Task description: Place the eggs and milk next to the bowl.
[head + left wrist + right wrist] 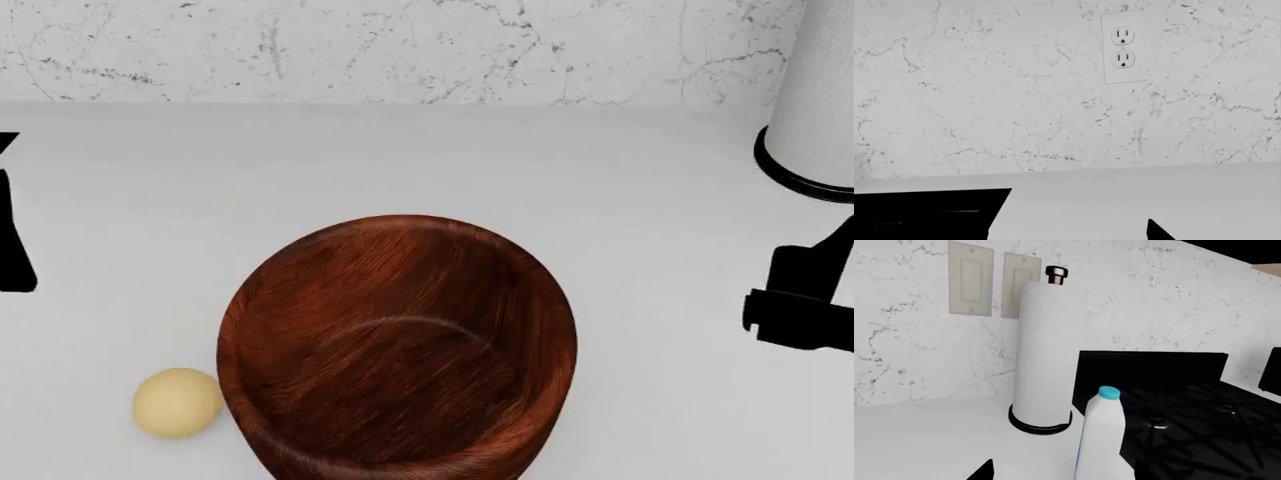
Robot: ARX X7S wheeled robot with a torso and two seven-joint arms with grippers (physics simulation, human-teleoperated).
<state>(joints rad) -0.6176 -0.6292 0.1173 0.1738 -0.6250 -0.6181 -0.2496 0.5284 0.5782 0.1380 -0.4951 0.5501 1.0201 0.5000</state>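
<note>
The reddish-brown wooden bowl (400, 350) stands on the white counter, low in the middle of the head view. A pale yellow egg (176, 402) lies on the counter close to the bowl's left side, apart from both arms. The milk (1102, 440), a white bottle with a teal cap, shows only in the right wrist view. It stands upright just ahead of my right gripper (1061, 475), which is open, with a gap between its left fingertip (982, 471) and the bottle. My left gripper (1074, 235) is open over bare counter, holding nothing.
A tall white paper towel roll (1044, 355) on a black base stands behind the milk, also seen at the head view's right edge as the roll (817, 100). A black stove (1187, 420) lies beside the milk. A marble wall with an outlet (1123, 47) backs the counter.
</note>
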